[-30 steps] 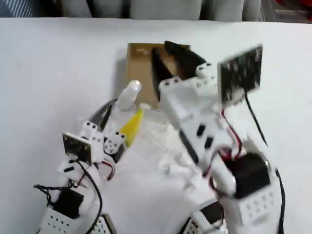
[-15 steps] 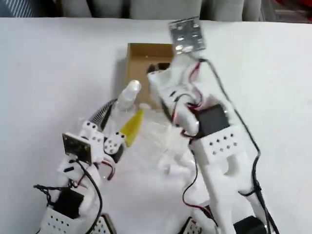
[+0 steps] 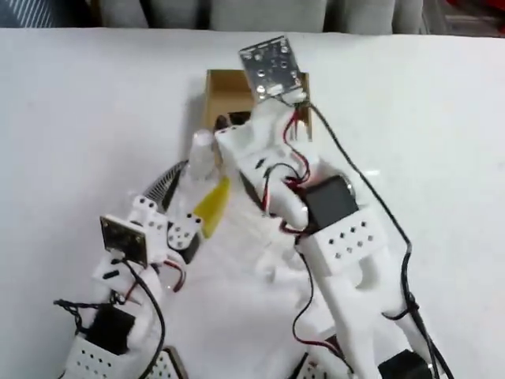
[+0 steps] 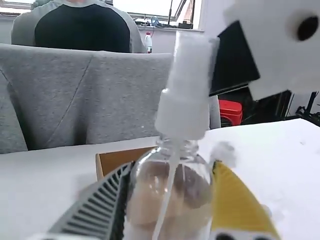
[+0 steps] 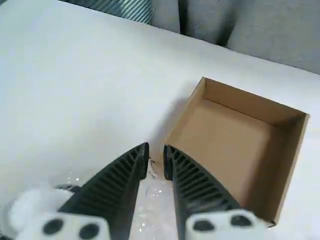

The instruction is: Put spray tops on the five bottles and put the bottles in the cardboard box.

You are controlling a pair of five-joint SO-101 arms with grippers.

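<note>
Our left claw (image 4: 170, 192) is closed around the belly of a clear bottle (image 4: 167, 200), ribbed grey finger on one side and yellow finger on the other. The bottle stands upright on the tabletop (image 5: 75, 75), so its long axis is vertical. A white spray top (image 4: 185, 95) sits on its neck with the dip tube hanging down inside; we cannot tell whether it is screwed tight. Our right claw (image 5: 156, 150) is all but closed, with only a thin slit between the ribbed fingers and nothing in it. It hangs just to the right of the spray top and is the nearer claw to it. The cardboard box (image 5: 280, 165) lies just beyond the bottle, far and slightly right. We judge the right claw must spread before it can take the top.
</note>
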